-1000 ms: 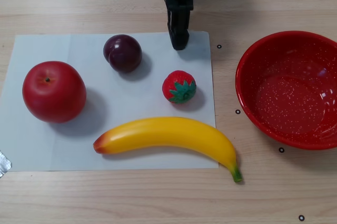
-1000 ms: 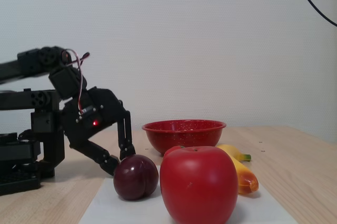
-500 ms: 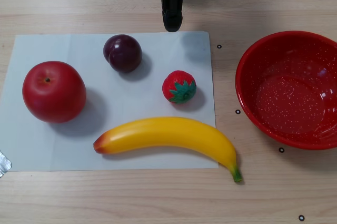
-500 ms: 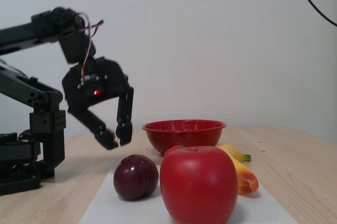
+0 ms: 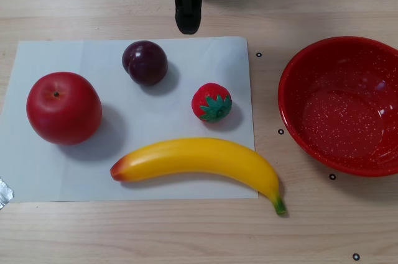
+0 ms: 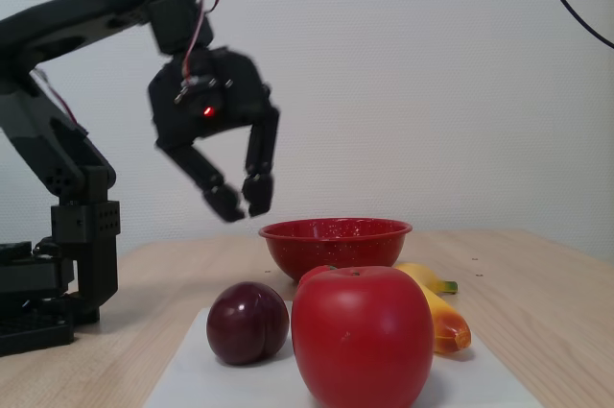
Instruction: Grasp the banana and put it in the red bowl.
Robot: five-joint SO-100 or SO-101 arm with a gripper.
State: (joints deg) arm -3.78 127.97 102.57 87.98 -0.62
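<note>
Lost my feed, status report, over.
Gripper nearly shut, empty, raised. Long yellow plastic banana untouched on white paper. Glossy red speckled bowl empty. Small strawberry lies between gripper and banana.

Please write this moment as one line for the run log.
phase: approach | gripper: raised above table, jaws slightly apart, empty | banana: on paper sheet, untouched | red bowl: empty
</note>
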